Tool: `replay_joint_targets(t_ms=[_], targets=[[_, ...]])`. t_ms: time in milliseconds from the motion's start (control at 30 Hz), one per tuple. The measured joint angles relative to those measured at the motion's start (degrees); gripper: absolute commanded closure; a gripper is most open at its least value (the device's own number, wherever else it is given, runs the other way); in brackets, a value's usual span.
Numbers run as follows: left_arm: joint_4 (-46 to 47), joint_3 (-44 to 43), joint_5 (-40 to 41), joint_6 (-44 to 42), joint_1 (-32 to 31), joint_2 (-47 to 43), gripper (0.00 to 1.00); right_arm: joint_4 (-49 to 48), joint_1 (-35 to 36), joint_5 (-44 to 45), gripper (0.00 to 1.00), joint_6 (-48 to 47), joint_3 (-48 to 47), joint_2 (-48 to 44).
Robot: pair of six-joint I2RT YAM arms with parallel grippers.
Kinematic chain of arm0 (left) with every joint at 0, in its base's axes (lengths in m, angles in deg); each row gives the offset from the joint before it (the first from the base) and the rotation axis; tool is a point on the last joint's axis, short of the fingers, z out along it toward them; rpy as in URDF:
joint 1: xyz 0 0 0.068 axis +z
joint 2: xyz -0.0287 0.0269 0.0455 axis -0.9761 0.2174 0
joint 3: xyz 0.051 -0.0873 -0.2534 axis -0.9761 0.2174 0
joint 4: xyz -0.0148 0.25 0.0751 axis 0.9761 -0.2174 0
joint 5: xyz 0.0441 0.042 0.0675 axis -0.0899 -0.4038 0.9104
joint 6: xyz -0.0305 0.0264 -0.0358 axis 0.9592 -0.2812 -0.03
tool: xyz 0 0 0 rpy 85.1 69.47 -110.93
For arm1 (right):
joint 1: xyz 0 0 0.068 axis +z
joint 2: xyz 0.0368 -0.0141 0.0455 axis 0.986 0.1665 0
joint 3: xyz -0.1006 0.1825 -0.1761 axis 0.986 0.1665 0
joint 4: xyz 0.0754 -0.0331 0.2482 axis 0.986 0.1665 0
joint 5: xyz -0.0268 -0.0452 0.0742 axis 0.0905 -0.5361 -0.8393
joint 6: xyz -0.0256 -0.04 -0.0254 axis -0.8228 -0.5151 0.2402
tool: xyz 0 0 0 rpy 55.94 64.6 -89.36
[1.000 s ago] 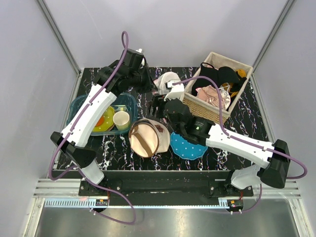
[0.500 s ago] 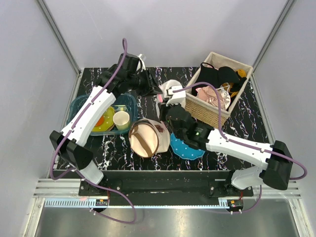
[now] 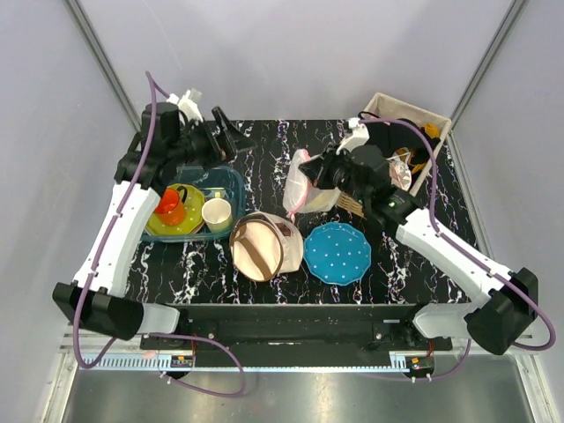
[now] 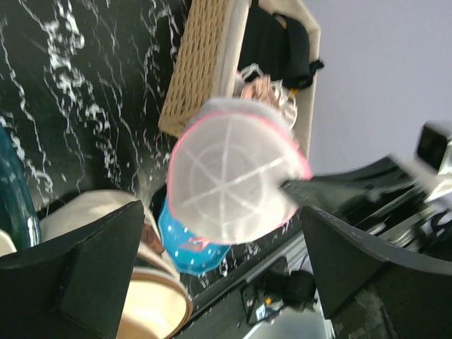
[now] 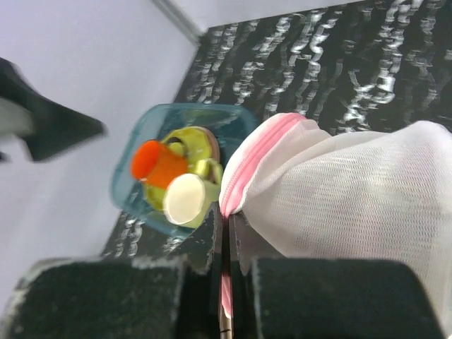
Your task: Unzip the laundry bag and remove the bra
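Observation:
The laundry bag (image 3: 298, 185), white mesh with a pink zipper rim, hangs above the middle of the table. My right gripper (image 3: 315, 178) is shut on its pink rim; the right wrist view shows the jaws pinched tight on the rim (image 5: 227, 226), with the mesh of the laundry bag (image 5: 353, 183) bulging to the right. My left gripper (image 3: 226, 137) stands open at the back left, apart from the bag. In the left wrist view the round ribbed laundry bag (image 4: 233, 176) floats beyond the spread fingers (image 4: 78, 275). The bra is hidden.
A wicker basket (image 3: 398, 100) of clothes stands at the back right. A blue dotted plate (image 3: 337, 251) and a beige canvas bag (image 3: 264, 245) lie near the front. At the left, a teal tray (image 3: 236, 189) holds an orange cup, a cream cup and a yellow plate.
My left gripper opened, let go of the bag and moved a little to the left. My right gripper shut on the pink rim and moved the bag a little to the right.

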Motion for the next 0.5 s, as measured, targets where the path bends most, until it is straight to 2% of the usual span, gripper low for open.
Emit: replay_joint_targets(t_ms=[200, 400, 500], targets=[[4.11, 14.88, -5.46, -0.37, -0.17, -5.70, 0.08, -3.78, -5.84, -12.44, 1.00, 6.99, -2.99, 0.09], [12.04, 27.91, -9.75, 6.71, 0.44, -7.67, 0.09, -14.19, -10.67, -20.28, 1.00, 17.35, -1.86, 2.71], [19.26, 32.85, -11.67, 11.93, 1.25, -9.35, 0.09, -18.34, -11.91, -22.08, 1.00, 21.31, -0.72, 4.31]])
